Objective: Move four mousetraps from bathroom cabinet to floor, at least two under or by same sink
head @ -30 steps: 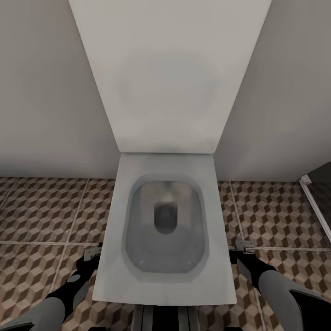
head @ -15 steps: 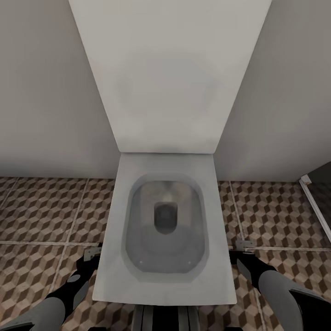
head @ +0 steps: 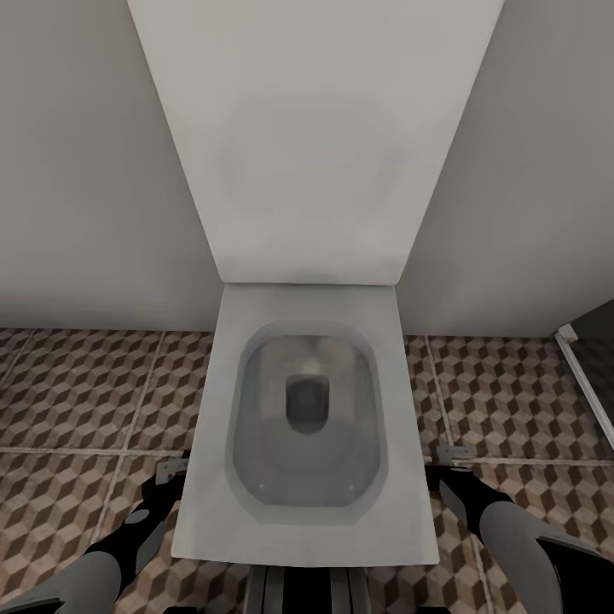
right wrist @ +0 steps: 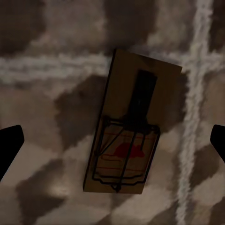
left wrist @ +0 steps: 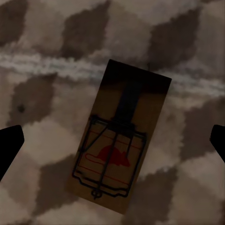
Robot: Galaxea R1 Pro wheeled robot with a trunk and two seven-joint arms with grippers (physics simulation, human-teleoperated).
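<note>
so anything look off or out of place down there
Yes: a mousetrap lies on the cube-pattern floor tiles under the open left claw, and another mousetrap under the open right claw, flanking a toilet rather than a sink. Both lie askew to the grout.

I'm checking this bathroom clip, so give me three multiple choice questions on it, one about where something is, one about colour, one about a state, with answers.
1. What stands straight ahead of the robot in the head view?
A. a toilet
B. a bathtub
C. a cabinet

2. What colour is the mark printed on the mousetrap under the left gripper?
A. blue
B. green
C. red

3. How do the right gripper's fingers stand?
A. shut on a trap
B. spread wide, holding nothing
C. shut and empty

Answers:
1. A: the white toilet sits between both arms, lid up against the wall.
2. C: the left wrist view shows a red shape on the mousetrap lying on the floor.
3. B: the right gripper has its dark fingertips at opposite edges of the right wrist view, with the other trap lying free between them.
</note>
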